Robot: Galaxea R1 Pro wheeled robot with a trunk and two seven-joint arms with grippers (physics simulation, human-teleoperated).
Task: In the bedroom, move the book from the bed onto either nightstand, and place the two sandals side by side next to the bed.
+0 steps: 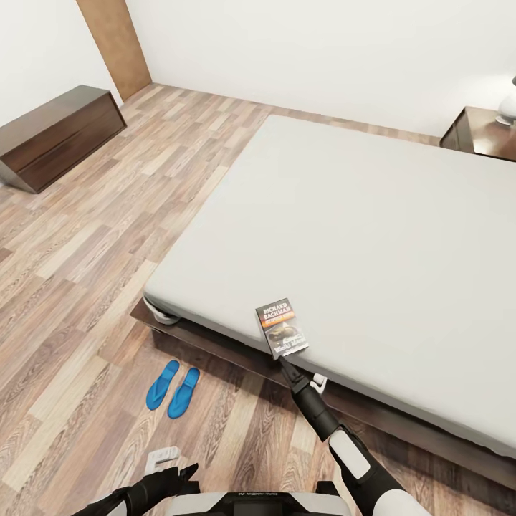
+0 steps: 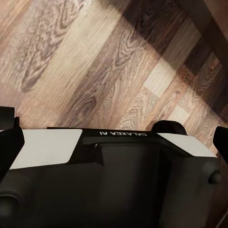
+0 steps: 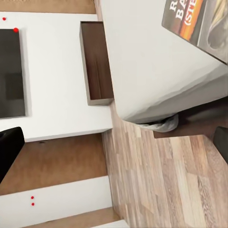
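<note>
Left claw (image 1: 188, 474) low over the wood floor (image 1: 79, 287), fingers spread wide, nothing between. Just beyond, 2 blue sandals (image 1: 173, 388) side by side near the bed (image 1: 373, 215) frame. Right claw (image 1: 284, 362) at the mattress edge, fingers wide apart, tip touching or nearly at the book (image 1: 282, 327). Farther back, nightstand (image 1: 480, 132) right, long cabinet (image 1: 57, 136) left.
</note>
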